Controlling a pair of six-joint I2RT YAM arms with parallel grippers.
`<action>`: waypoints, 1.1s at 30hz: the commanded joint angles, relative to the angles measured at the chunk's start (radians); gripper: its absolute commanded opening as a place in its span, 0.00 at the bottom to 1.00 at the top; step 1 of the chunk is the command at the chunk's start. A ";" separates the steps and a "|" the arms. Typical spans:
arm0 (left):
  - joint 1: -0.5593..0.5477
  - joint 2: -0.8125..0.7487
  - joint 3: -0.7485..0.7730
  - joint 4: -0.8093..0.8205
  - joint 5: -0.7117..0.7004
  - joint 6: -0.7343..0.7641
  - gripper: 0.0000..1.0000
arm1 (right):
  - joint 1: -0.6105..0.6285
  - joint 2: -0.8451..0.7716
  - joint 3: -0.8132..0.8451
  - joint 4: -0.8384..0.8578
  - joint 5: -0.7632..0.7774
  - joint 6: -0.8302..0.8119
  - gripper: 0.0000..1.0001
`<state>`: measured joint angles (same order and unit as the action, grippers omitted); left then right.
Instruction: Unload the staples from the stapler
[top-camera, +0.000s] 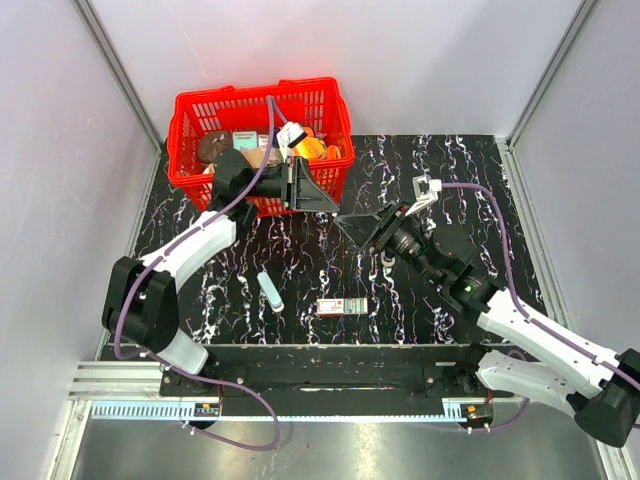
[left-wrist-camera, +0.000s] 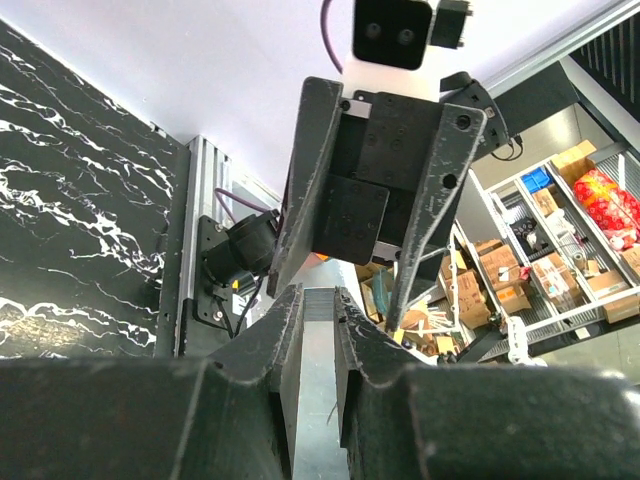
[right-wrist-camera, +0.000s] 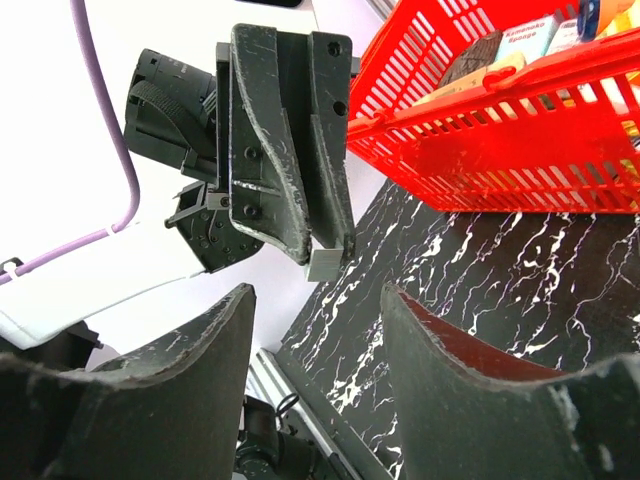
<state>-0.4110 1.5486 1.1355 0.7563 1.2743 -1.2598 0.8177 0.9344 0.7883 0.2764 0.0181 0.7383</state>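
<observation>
stapler (top-camera: 270, 290) lies flat on the black marbled table (top-camera: 460, 180), toward its near edge, a small box (top-camera: 340, 306) near it. we see the left gripper (top-camera: 328, 205) pinching a small grey piece (right-wrist-camera: 325, 264) above the table. the right gripper (top-camera: 352, 224) gapes empty. a red basket (top-camera: 262, 140) sits behind, with pale walls (top-camera: 400, 60) around.
</observation>
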 joint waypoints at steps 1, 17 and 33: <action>0.003 0.010 -0.011 0.161 0.028 -0.088 0.15 | -0.023 0.012 -0.009 0.099 -0.058 0.036 0.57; 0.003 0.013 -0.019 0.167 0.026 -0.085 0.16 | -0.026 0.084 0.014 0.168 -0.086 0.061 0.47; 0.003 0.013 -0.033 0.164 0.026 -0.079 0.17 | -0.026 0.090 0.032 0.184 -0.072 0.033 0.34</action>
<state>-0.4110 1.5608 1.1076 0.8707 1.2827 -1.3529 0.7979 1.0264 0.7803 0.3965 -0.0475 0.7891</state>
